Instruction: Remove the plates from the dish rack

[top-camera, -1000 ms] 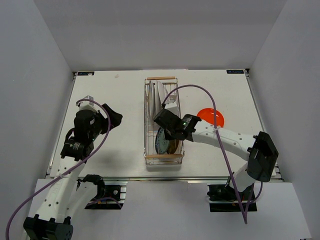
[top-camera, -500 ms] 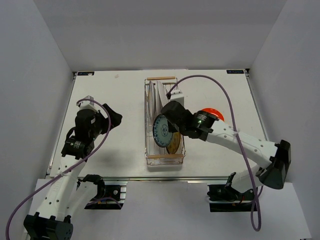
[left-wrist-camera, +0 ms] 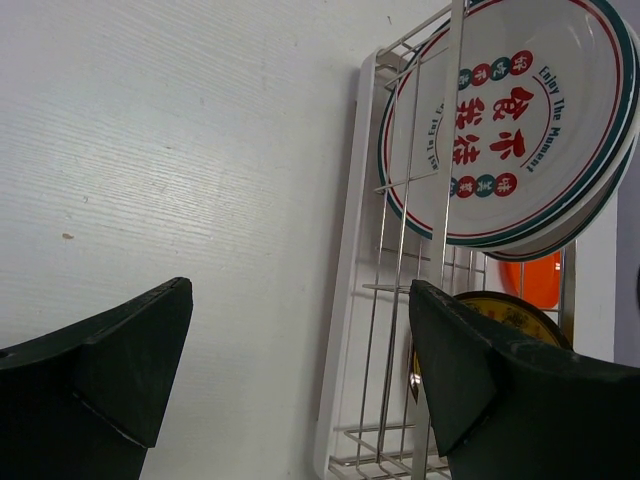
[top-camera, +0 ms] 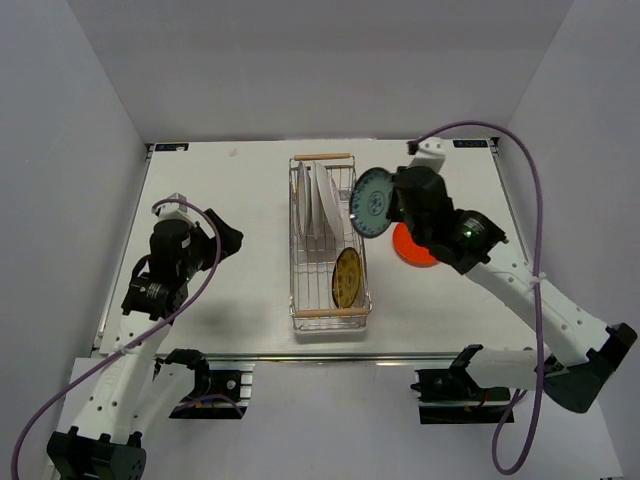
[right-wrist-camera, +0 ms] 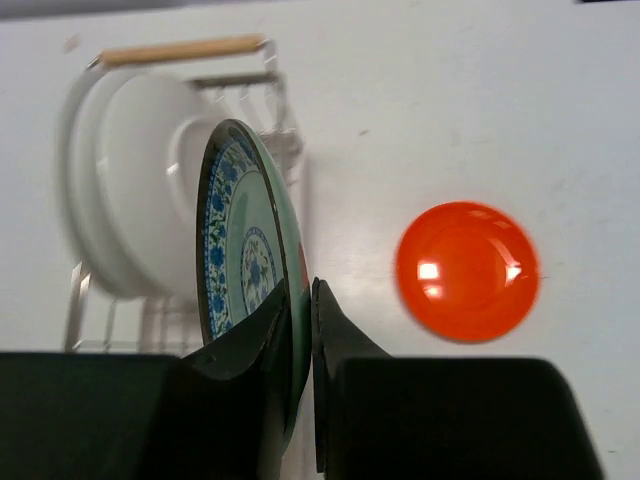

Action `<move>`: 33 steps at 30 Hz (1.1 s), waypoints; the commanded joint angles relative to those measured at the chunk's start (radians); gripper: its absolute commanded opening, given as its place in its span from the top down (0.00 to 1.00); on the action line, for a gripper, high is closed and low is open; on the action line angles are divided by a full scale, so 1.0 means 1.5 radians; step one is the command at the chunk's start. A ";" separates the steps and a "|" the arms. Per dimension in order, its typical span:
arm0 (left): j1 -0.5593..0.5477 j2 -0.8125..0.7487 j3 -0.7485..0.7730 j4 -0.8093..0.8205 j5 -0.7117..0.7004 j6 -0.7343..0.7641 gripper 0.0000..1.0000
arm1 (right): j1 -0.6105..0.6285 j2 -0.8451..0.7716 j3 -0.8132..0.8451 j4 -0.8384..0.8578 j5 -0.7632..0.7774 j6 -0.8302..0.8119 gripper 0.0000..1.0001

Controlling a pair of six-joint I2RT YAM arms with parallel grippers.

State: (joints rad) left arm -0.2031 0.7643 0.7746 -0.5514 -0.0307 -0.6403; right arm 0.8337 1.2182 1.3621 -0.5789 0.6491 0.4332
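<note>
High above the white tabletop [top-camera: 230,190], the right gripper [right-wrist-camera: 300,325] pinched the round blue-patterned teal plate [top-camera: 372,202] upright, at two o'clock from the long silver wire dish rack [top-camera: 296,250]. The left gripper [left-wrist-camera: 300,380] gaped wide.

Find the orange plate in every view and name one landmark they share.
Top external: orange plate right of the dish rack, partly under the right arm.
Left wrist: lower right, a sliver seen through the rack.
Right wrist: centre right, whole, beside the blue-patterned plate in the right gripper.
Shared landmark: the dish rack.
</note>
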 commanded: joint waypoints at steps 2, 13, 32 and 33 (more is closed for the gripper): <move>-0.003 -0.008 0.033 -0.009 -0.009 0.005 0.02 | -0.125 -0.055 -0.027 0.088 0.013 -0.044 1.00; -0.003 0.000 0.030 0.012 0.011 0.028 0.02 | -0.417 0.018 -0.136 0.129 -0.200 -0.018 1.00; -0.003 0.017 0.029 0.008 0.038 0.041 0.02 | -0.581 0.147 -0.312 0.302 -0.485 0.006 1.00; -0.003 0.019 0.031 0.004 0.039 0.040 0.02 | -0.588 0.157 -0.313 0.310 -0.488 0.009 1.00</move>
State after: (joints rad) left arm -0.2031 0.7906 0.7914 -0.5457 0.0090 -0.5907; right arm -0.0292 1.4315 0.9016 -0.2089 -0.0097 0.4274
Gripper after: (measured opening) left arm 0.982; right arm 0.146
